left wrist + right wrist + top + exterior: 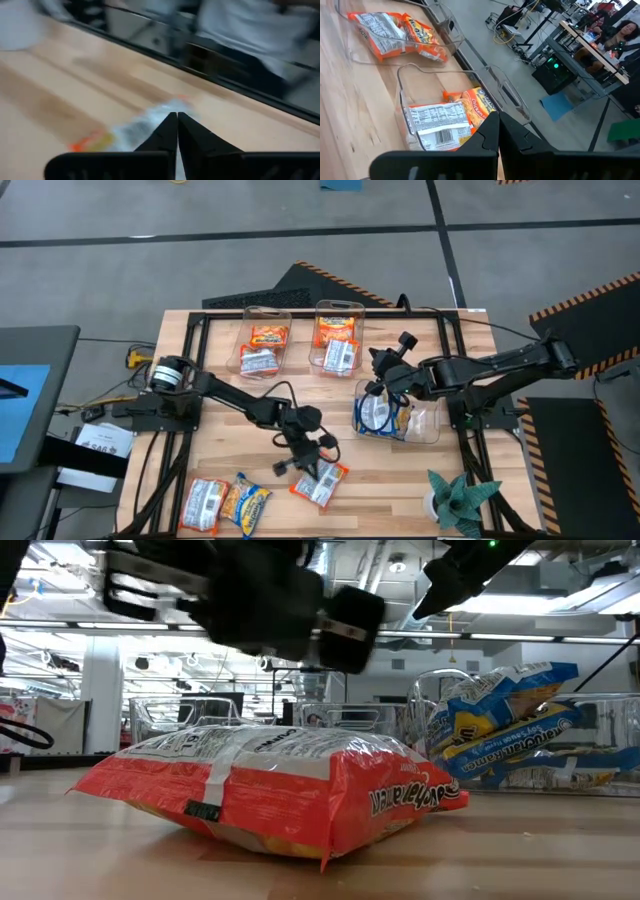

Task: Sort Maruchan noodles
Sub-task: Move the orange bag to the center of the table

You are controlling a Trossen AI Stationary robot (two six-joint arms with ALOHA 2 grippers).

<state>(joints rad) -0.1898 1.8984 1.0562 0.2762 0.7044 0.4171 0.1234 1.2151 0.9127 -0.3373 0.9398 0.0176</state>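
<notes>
The left gripper (312, 462) hangs over the red noodle packet (321, 482), fingers (170, 132) pressed together, empty. The right gripper (380, 385) hovers above the bin (425, 428) of blue packets (378, 416), fingers together.

- Even, bright overhead light; soft shadows under the arms on the wooden table (230, 470).
- Low view: ceiling lights (520, 602) glare at upper right.
- Left wrist view is heavily motion-blurred throughout.
- Right wrist view is sharp.

I see an orange-red packet (322, 481) lying flat near the table's front edge, with two more packets (226, 503) off to its left. Others sit in clear bins, including blue-yellow ones (380, 416).
</notes>
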